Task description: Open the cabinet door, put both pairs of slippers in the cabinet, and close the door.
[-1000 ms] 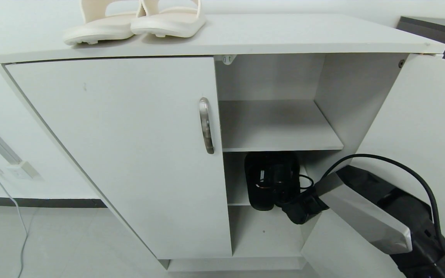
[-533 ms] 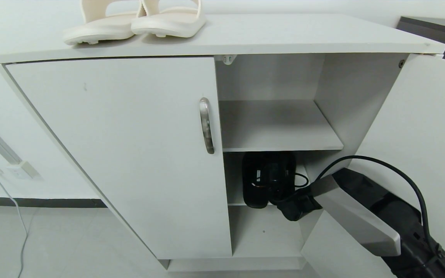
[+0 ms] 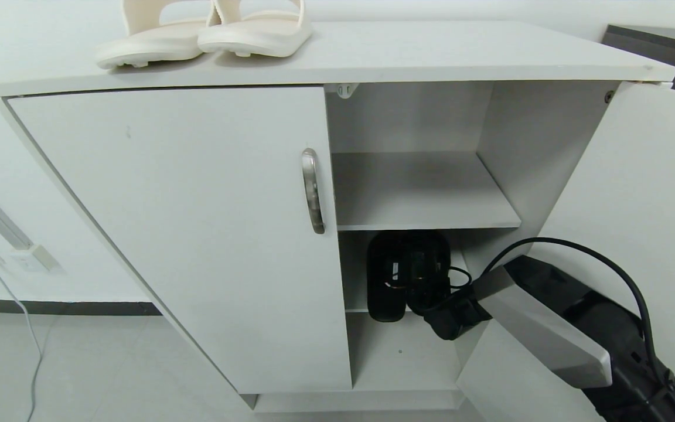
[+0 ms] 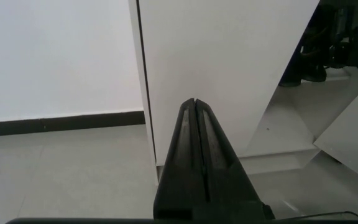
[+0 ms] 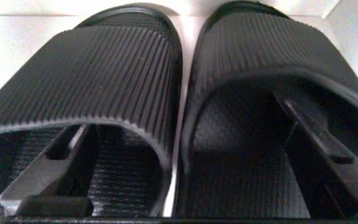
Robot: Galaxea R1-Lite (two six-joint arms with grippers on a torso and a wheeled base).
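Placing the first pair appears to be the step in hand. At upper left of the head view, the cream slippers sit on the cabinet top, above the closed left door. The left gripper hangs low before that door, jaws pressed together. Right of centre, the black slippers lie on the second shelf. The right gripper has its jaws spread, one finger inside each strap. The right door stands open. Next, probably: back the right gripper straight out without dragging the pair, then fetch the cream slippers.
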